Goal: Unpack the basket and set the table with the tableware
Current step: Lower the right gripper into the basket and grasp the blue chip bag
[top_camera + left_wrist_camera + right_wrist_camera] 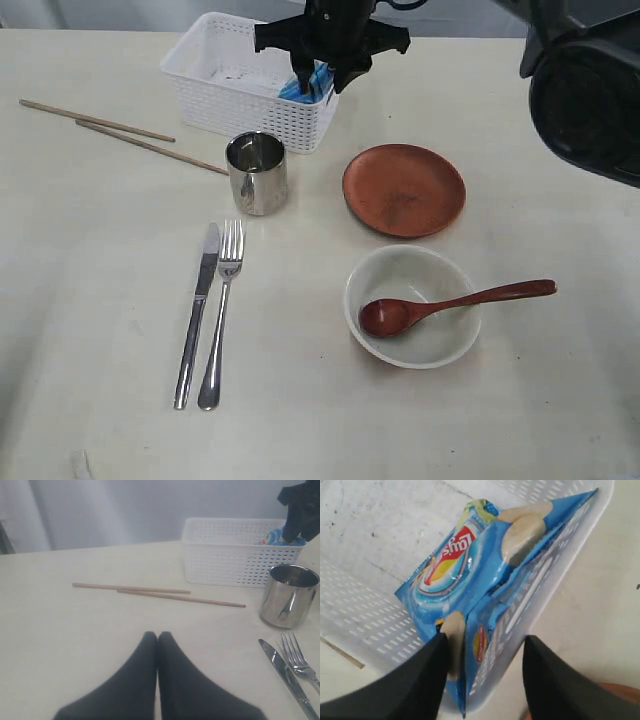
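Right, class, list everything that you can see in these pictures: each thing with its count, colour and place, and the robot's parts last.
table: 1, pale cream, under everything
basket: 1, white, far side of the table
snack packet: 1, blue, inside the basket
chopsticks: 2, pale wood, on the table left of the basket in the exterior view
cup: 1, shiny steel, upright in front of the basket
plate: 1, brown, right of the cup
bowl: 1, off-white, in front of the plate
spoon: 1, reddish-brown, head in the bowl, handle over its rim
knife: 1, steel, left of the bowl
fork: 1, steel, beside the knife
left fingers: 2, black, shut, above bare table
right fingers: 2, black, partly open, either side of the snack packet
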{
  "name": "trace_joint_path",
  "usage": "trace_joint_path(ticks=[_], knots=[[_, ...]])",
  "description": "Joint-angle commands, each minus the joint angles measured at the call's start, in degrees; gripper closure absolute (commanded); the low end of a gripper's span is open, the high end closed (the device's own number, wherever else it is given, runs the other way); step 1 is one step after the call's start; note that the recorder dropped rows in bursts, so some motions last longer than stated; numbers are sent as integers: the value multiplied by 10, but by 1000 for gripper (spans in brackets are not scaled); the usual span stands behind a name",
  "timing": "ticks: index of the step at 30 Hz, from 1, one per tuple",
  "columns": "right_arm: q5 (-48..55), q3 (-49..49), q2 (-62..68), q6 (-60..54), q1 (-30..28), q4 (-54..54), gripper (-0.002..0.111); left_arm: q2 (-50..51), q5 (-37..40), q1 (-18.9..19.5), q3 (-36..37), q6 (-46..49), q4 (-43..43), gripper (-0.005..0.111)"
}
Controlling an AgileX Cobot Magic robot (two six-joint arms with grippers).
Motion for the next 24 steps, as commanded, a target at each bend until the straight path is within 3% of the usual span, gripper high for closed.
trace_joint_path(ticks=[1,18,24], knots=[[9,-1,-1,-8,-1,4,63,-4,-5,1,1,0,-1,107],[0,-31,2,-7,-1,31,63,-4,-5,1,1,0,-1,107],[8,-31,18,-5,-1,33,55,-4,-5,1,1,0,-1,107]])
